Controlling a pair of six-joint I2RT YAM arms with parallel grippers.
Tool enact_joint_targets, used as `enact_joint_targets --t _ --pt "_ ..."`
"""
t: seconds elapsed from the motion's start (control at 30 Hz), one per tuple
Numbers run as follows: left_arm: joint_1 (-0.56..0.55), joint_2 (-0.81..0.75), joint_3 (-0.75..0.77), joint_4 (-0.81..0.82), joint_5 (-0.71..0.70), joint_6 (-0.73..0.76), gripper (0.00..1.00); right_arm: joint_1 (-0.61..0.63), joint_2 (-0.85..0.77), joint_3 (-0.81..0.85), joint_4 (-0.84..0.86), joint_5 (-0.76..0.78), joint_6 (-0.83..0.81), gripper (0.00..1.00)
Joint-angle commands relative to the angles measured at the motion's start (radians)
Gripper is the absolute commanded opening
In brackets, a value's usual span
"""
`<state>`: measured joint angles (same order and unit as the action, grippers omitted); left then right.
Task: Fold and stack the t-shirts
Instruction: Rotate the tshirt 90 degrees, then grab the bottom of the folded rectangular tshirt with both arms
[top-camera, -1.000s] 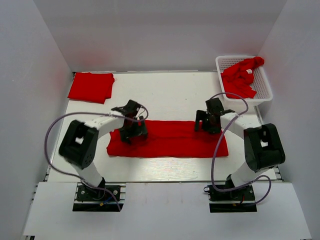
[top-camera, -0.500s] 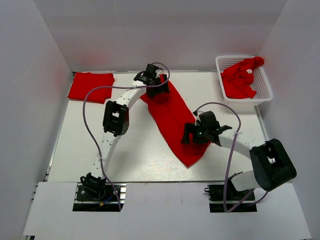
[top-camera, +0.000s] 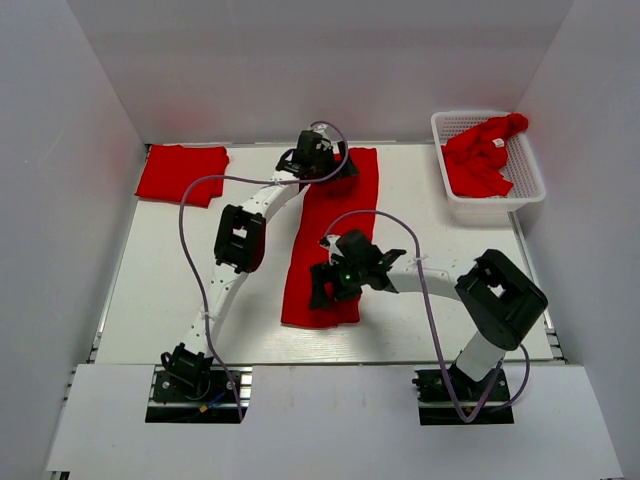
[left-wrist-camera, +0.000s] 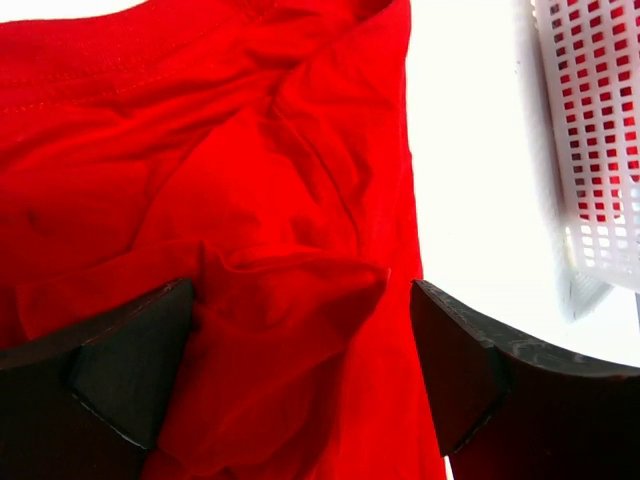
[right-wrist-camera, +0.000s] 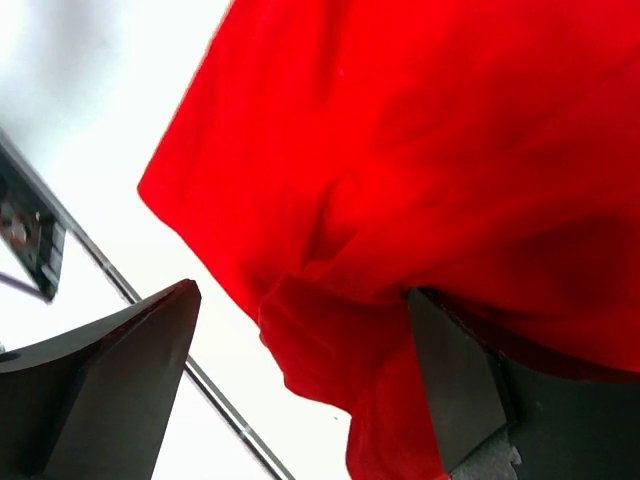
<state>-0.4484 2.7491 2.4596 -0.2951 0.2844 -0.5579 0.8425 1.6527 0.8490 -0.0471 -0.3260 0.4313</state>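
Laying the long-folded shirt out straight looks like the step in hand. It lies as a narrow red strip down the middle of the table, one end at the far edge and the other toward the arms. The left gripper sits low over the far end, and the right gripper sits low over the near end. In both wrist views the jaws stand wide, with a puckered ridge of cloth rising between the fingers but not clamped. I judge that neither claw holds the shirt.

One folded shirt lies at the far left corner, well apart from the strip. More shirts sit crumpled in the basket at the far right, one showing a small white label.

The lengthwise folds seem done, so the task is early: one shirt stacked, one half folded, the rest untouched. What probably remains for this one is a fold across its length, then a carry to the stack.

That next move calls for a firm pinch through every layer at one end of the strip. The end would then be lifted and brought over to meet the other end, edges lined up. The cloth is soft and layered, so a shallow grip may take only the top layer and let the fold slide open. The puckers at both ends may also want flattening first
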Motion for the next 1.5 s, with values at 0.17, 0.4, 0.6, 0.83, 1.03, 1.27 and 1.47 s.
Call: enact_joint_targets --t 0.17,0.4,0.6,0.83,1.03,1.27,1.47 --pt "0.003 -0.11 -0.039 -0.14 -0.18 0.036 1.0 0.021 -0.14 0.041 -0.298 0.246 0.145 0.9" --pt "0.013 -0.389 -0.067 -0.228 -0.321 0.16 1.0 0.03 -0.252 0.09 -0.433 0.376 0.159 0.9" --pt "0.002 -0.653 -0.196 -0.508 -0.461 0.254 1.0 0.026 -0.312 0.107 -0.614 0.579 0.228 0.9" --pt "-0.033 -1.145 -0.915 -0.602 -0.41 0.129 1.0 0.027 -0.427 -0.032 -0.581 0.573 0.327 0.9" --pt "-0.105 -1.454 -1.491 -0.444 -0.2 0.001 1.0 0.056 -0.409 -0.093 -0.502 0.536 0.353 0.9" --pt "-0.22 -1.556 -1.712 -0.444 -0.211 -0.092 1.0 0.107 -0.314 -0.085 -0.525 0.564 0.431 0.9" --pt "-0.298 -1.487 -1.681 -0.415 -0.286 -0.123 1.0 0.124 -0.326 -0.116 -0.525 0.643 0.535 0.9"
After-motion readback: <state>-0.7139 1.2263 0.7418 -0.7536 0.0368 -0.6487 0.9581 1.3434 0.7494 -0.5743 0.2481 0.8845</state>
